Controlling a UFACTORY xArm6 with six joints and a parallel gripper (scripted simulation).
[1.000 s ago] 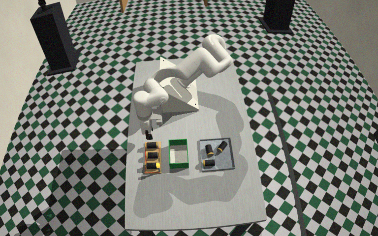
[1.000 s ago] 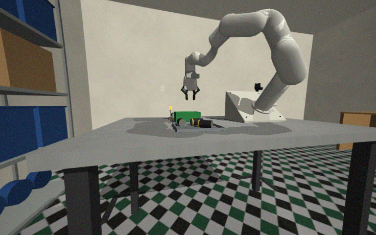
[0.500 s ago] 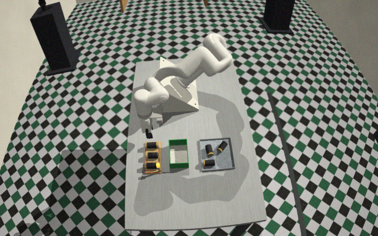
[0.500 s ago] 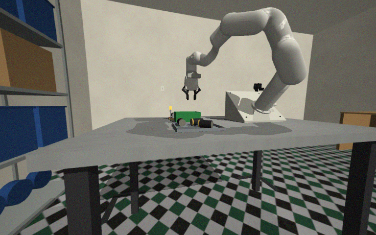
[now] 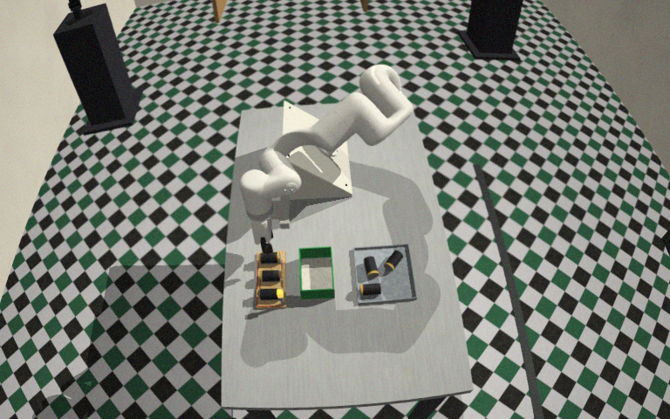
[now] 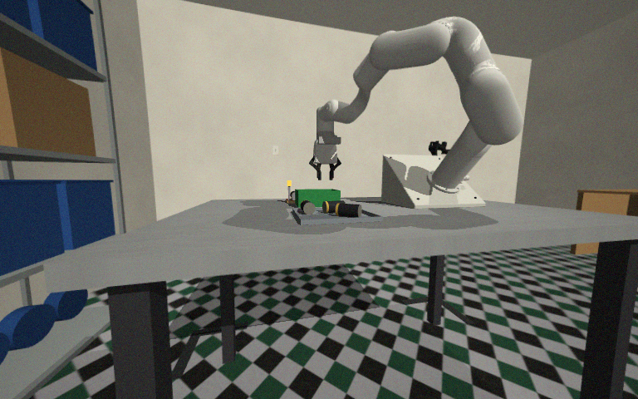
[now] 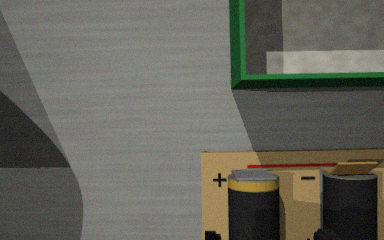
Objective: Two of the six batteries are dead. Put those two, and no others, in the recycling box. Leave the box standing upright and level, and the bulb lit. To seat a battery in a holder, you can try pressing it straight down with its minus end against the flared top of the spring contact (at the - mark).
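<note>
A tan battery holder [image 5: 256, 298] [image 7: 216, 162] at the table's left front holds three black batteries [image 5: 269, 257] [image 5: 270, 275] [image 5: 271, 294]; two of them show in the wrist view [image 7: 253, 210] [image 7: 349, 205]. The green recycling box [image 5: 300, 276] [image 6: 317, 196] [image 7: 310, 77] stands upright and empty beside it. A grey tray [image 5: 405, 278] [image 6: 324, 219] to the right holds three loose batteries [image 5: 371, 266] [image 5: 393, 259] [image 5: 369, 289]. A small bulb [image 6: 288, 183] glows yellow. My gripper [image 5: 266, 243] [image 6: 324, 177] hangs half open and empty, well above the table, just behind the holder's far end.
The arm's wedge-shaped base mount [image 5: 316, 162] [image 6: 423, 183] stands at the back of the table [image 5: 345, 355]. Shelves with blue bins [image 6: 46, 221] stand beside the table. Two black pillars [image 5: 93, 69] [image 5: 494, 27] stand on the floor.
</note>
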